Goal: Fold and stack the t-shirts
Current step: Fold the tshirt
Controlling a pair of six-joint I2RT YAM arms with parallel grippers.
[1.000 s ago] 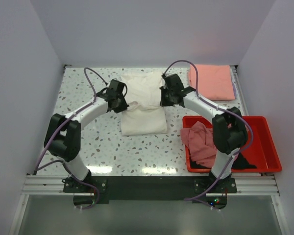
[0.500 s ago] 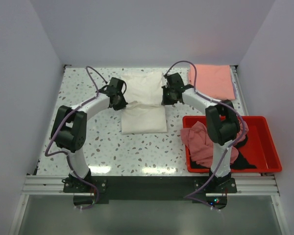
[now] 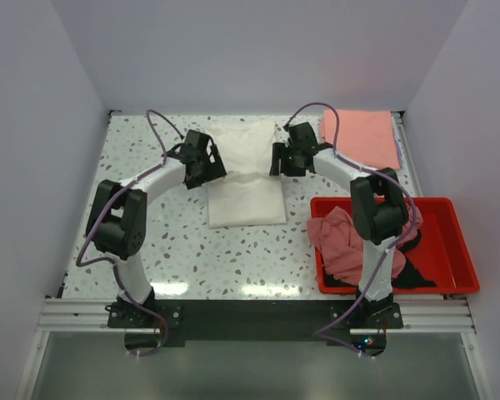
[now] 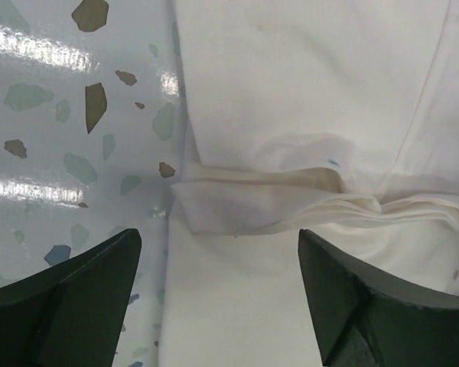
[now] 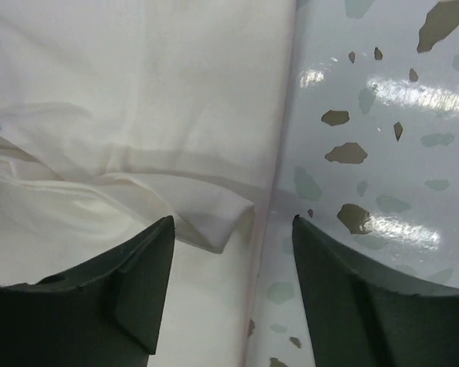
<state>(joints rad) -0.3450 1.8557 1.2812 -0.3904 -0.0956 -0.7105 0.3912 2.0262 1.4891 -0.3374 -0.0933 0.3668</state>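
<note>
Setting: a white-walled booth around a speckled terrazzo table (image 3: 150,242), with both arms bolted at its near edge.
White t-shirt (image 3: 244,204): we find it lying flat at the middle of the table toward the far edge. A bunched fold ridge (image 4: 291,206) runs across it from side to side.
Left gripper (image 4: 218,298): its jaws stand wide apart at the shirt's left edge and grasp nothing. The ridge lies just beyond the fingertips.
Right gripper (image 5: 233,290): its jaws also stand apart and empty at the shirt's right edge, where a folded corner sits between the tips.
Reason for placement: we judge that the two grippers sit at opposite ends of one crease so that the fold lands square.
Salmon-pink t-shirt (image 3: 362,137): it lies folded at the far right corner, and we take it to be the base of the stack.
Red bin (image 3: 462,267): it sits at the near right edge and holds a crumpled dusty-pink t-shirt (image 3: 342,242) and a black t-shirt (image 3: 417,279), both unfolded.
Step in hand: the white shirt looks partly folded, and we judge that further folds are still due before stacking.
Risk: the ridge is loose and could slump when the shirt is lifted.
</note>
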